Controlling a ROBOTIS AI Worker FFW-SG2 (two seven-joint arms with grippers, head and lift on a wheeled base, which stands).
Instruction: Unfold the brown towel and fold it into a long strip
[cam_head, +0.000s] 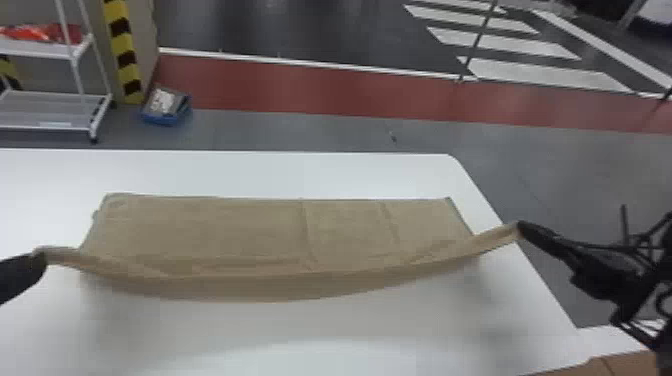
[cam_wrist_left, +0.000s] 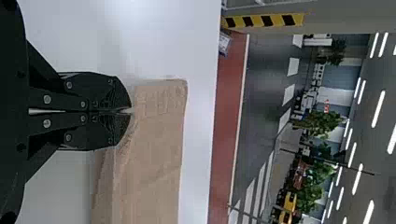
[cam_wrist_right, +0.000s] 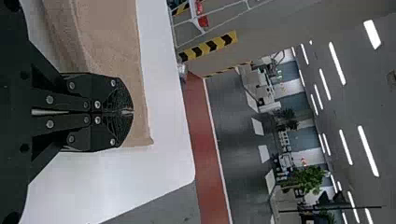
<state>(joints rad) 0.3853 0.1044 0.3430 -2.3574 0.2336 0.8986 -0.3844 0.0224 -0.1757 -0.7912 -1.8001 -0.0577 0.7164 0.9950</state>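
The brown towel (cam_head: 240, 230), matte woven cloth with faint cross-creases, forms a long panel on the smooth white table (cam_head: 280, 172), parallel to its far edge. Its near border sags between the left gripper (cam_head: 40, 259) and right gripper (cam_head: 520, 229), each clamped on an end. Beyond: red floor band (cam_head: 300, 90); yellow-and-black striped post (cam_head: 121, 45).

Towel (cam_head: 225, 230) on table (cam_head: 250, 172), rack (cam_head: 50, 107) behind to the left.
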